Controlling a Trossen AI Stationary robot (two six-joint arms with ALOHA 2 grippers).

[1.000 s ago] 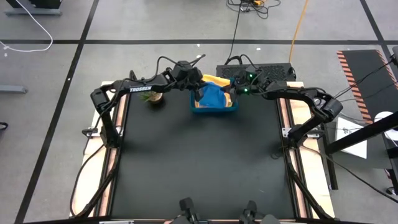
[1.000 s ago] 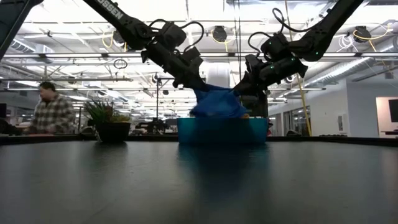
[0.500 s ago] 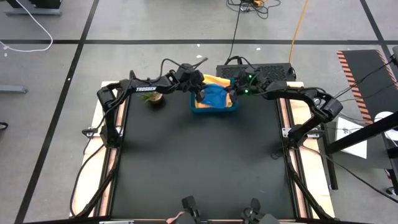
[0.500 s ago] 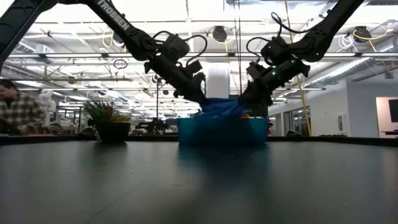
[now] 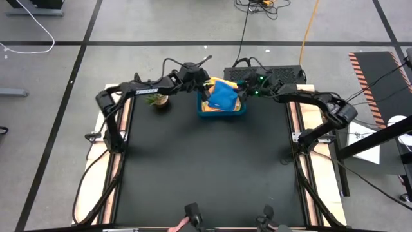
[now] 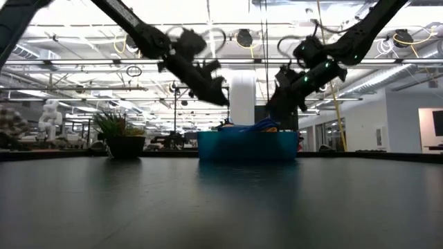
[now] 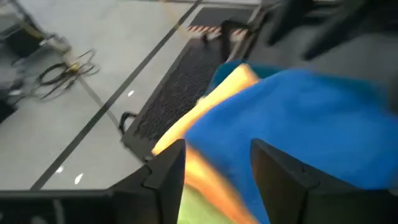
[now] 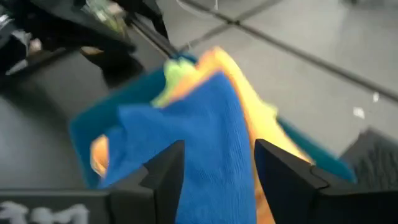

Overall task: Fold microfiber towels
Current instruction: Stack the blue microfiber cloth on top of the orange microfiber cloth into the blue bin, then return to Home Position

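Observation:
The blue microfiber towel lies fairly flat on top of a pile of orange, yellow and lime green towels inside the blue tray at the table's far edge. My left gripper hangs open above the tray's left end, clear of the cloth. Over the tray's right end my right gripper hangs open, also clear. In both wrist views the blue towel shows beyond the spread fingers, with nothing between them.
A small potted plant stands on the table just left of the tray. A black perforated box sits behind the tray, off the table's far edge. The near part of the black table is bare. A blurred person shows far left in the room.
Both grippers lowered the blue towel into the tray, then opened and let it go. The towel, which hung bunched between them above the tray, has dropped onto the pile. Both grippers have since risen a little and drawn apart.

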